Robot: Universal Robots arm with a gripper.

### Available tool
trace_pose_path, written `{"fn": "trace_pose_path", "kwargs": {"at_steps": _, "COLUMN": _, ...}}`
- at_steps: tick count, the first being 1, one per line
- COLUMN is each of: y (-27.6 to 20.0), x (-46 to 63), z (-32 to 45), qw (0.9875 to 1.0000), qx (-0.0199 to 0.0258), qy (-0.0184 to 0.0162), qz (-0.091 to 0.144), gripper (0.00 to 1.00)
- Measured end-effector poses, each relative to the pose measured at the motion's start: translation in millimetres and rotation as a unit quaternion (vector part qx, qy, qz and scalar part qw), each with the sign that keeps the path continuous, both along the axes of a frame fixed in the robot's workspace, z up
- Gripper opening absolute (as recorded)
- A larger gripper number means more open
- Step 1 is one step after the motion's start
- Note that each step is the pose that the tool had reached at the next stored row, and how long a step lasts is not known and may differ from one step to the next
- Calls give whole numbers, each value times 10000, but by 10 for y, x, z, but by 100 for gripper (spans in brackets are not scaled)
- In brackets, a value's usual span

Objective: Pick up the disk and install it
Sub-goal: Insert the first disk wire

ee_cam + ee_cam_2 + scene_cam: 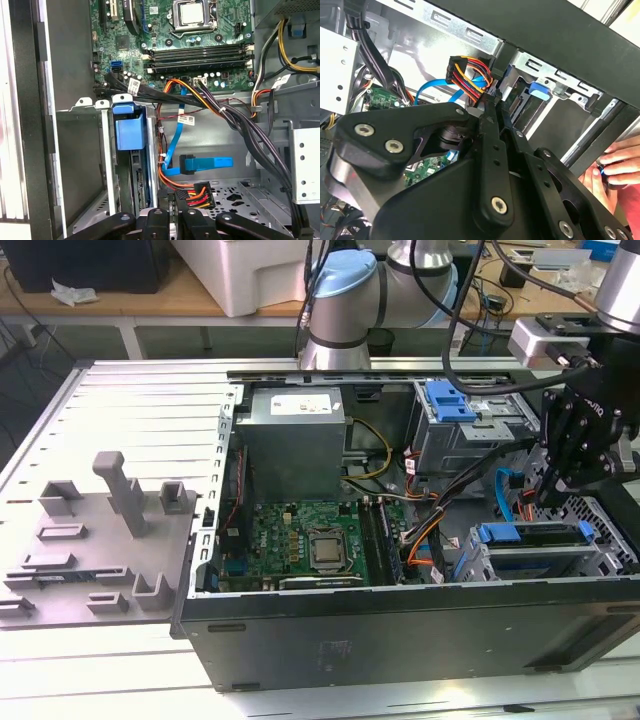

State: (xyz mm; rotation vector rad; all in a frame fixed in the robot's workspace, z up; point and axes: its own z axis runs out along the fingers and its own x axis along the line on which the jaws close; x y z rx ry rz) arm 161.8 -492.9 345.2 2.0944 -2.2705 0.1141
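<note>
We see the gripper (550,498) low inside the computer case (400,640), its 2 fingers (490,120) pressed together just beside the power plug (199,192), while the disk (535,534) sits slotted in the bay (478,562) right next to them.

The computer case (400,640) is matt dark painted metal outside and bare, dull grey sheet metal within, and the desk (130,400) under it is ribbed pale metal with a soft sheen. The gripper (495,106) is matt black, studded with bright metal screw heads. The drive cage (470,435) is grey metal with a smooth blue plastic handle, and the cables (240,126) wear glossy plastic sheaths
</note>
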Motion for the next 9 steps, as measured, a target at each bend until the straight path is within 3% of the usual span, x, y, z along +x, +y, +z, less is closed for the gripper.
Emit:
{"fn": "trace_pose_path", "kwargs": {"at_steps": 6, "y": -8, "x": 0, "z": 0, "qw": 10000, "qx": 3, "qy": 0, "qz": -15, "gripper": 16}}
{"fn": "trace_pose_path", "kwargs": {"at_steps": 9, "y": -36, "x": 0, "z": 0, "qw": 10000, "qx": 51, "qy": 0, "qz": -25, "gripper": 16}}
